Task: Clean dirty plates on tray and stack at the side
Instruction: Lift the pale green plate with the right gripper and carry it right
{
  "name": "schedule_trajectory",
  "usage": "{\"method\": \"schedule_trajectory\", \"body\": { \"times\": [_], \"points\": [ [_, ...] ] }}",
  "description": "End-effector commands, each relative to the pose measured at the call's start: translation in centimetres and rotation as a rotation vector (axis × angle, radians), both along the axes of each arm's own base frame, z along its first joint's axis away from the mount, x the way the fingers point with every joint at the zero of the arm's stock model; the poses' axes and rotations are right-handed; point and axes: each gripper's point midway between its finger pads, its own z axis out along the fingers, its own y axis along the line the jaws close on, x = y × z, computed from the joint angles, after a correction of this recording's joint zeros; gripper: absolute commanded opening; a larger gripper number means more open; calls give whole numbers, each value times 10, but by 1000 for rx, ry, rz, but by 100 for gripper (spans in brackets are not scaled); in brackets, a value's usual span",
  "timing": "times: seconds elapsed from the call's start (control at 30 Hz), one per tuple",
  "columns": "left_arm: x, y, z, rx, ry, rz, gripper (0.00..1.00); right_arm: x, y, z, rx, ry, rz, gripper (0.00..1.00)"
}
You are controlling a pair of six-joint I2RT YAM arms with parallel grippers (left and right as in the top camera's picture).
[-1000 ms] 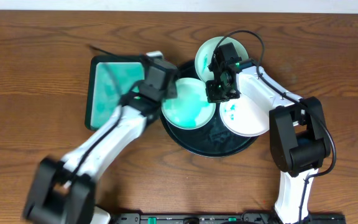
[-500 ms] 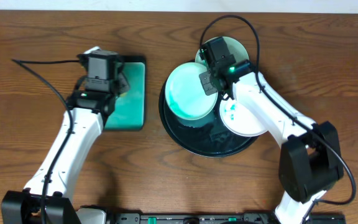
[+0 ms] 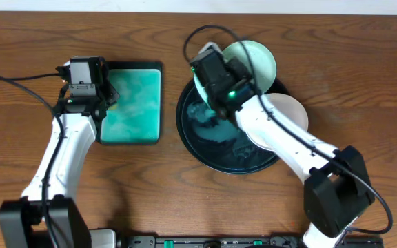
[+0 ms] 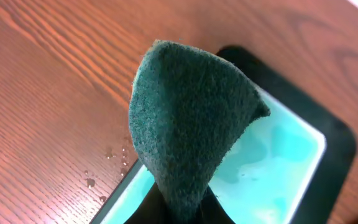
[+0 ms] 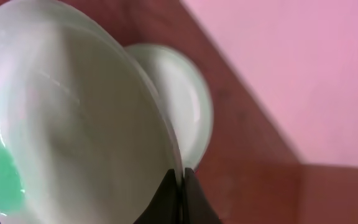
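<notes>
My right gripper (image 3: 214, 77) (image 5: 182, 186) is shut on the rim of a mint-green plate (image 5: 73, 124). It holds the plate tilted on edge above the back left of the black round tray (image 3: 212, 148). The plate has a teal smudge at its lower left in the right wrist view. A second mint-green plate (image 3: 255, 58) (image 5: 188, 102) lies at the tray's back edge. A white plate (image 3: 284, 117) lies on the tray's right side. My left gripper (image 3: 85, 86) (image 4: 182, 211) is shut on a dark green sponge (image 4: 191, 124) above the left edge of the green sponge tray (image 3: 133, 103).
The sponge tray (image 4: 278, 162) holds teal liquid. Water drops (image 4: 104, 162) lie on the wooden table beside it. The black tray's floor is wet with teal smears. Cables run along both arms toward the table's front.
My left gripper has moved left with the sponge, from the plate to the sponge tray's left edge. My right gripper has lifted the mint-green plate off the tray and tipped it on edge.
</notes>
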Motion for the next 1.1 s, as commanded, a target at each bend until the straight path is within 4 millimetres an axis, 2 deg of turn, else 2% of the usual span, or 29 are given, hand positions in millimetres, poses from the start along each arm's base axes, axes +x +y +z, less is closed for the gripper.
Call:
{"method": "schedule_trajectory", "body": {
  "times": [0.0, 0.13, 0.27, 0.47, 0.8, 0.87, 1.0, 1.07],
  "points": [
    [-3, -1, -21, -13, 51, 2, 7, -6, -3, 43, -187, -116, -4, 1],
    [-1, -9, -40, -52, 94, -21, 7, -11, 14, 59, -271, -168, 36, 1],
    [-2, -9, -49, -55, 118, -23, 7, -15, 25, 68, -327, -192, 65, 1],
    [-1, -9, -49, -55, 115, -23, 7, -18, 35, 76, -354, -217, 87, 1],
    [-1, -9, -49, -55, 115, -23, 7, -17, 33, 78, -304, -242, 50, 1],
    [-1, -9, -49, -55, 115, -23, 7, -16, 37, 68, -229, -219, 67, 1],
    [-1, -9, -49, -55, 114, -23, 7, -20, 67, 26, 8, -46, 236, 1],
    [-1, -9, -49, -55, 115, -23, 7, -17, 61, 24, 41, -41, 204, 1]
  ]
}}
